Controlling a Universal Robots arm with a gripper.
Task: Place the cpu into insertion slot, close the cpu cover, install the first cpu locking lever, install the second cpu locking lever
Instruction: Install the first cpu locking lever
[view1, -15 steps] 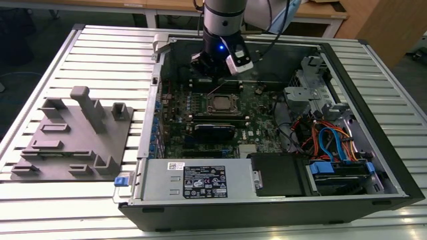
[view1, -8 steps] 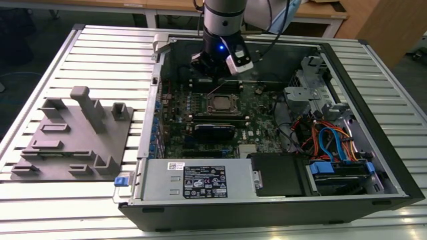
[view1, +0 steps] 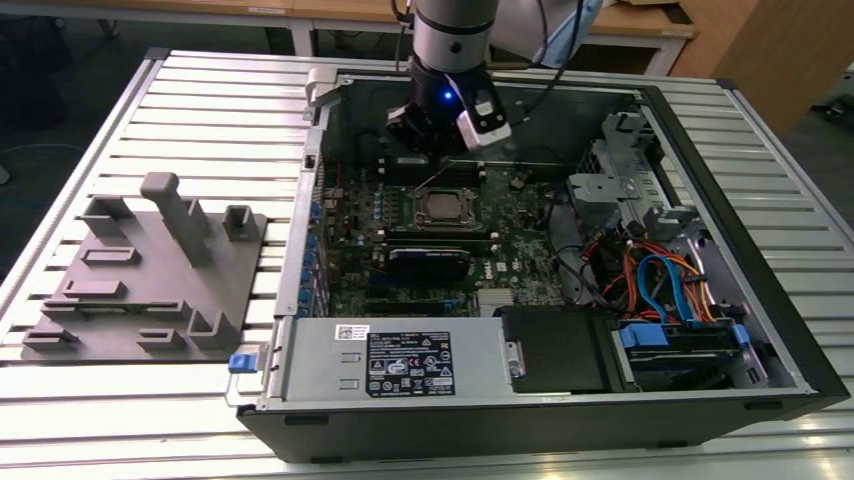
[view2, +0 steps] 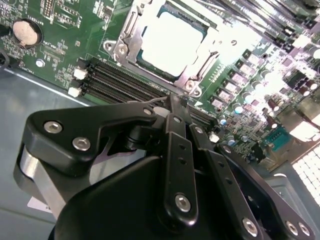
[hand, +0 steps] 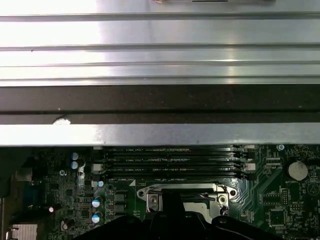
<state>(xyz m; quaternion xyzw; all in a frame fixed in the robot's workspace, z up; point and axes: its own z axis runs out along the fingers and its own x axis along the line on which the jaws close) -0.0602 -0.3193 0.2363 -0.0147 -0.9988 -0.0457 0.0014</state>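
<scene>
Silver-grey and flat, the cpu (view2: 172, 40) lies seated in the insertion slot (view1: 445, 207) on the green circuit board (view2: 60, 55). The cpu cover (view2: 186, 76) appears folded down around it, its cut-out framing the chip. So steps 1 and 2 look done, and I judge the work to be at the locking levers.

The gripper (view2: 173, 101) hangs low over the memory slots (view2: 117, 80), just beside the socket's edge, with its jaws drawn together to a narrow tip. In the exterior view a thin wire rod (view1: 433, 180) slants up from the socket toward that tip. It may be 1 of the 2 levers, but I cannot tell whether the jaws pinch it.

Seating a lever would, I think, call for a small, controlled press down and sideways under its catch. The tip would have to keep clear of the memory slots and the capacitors (view2: 235, 95) that crowd the socket.
</scene>
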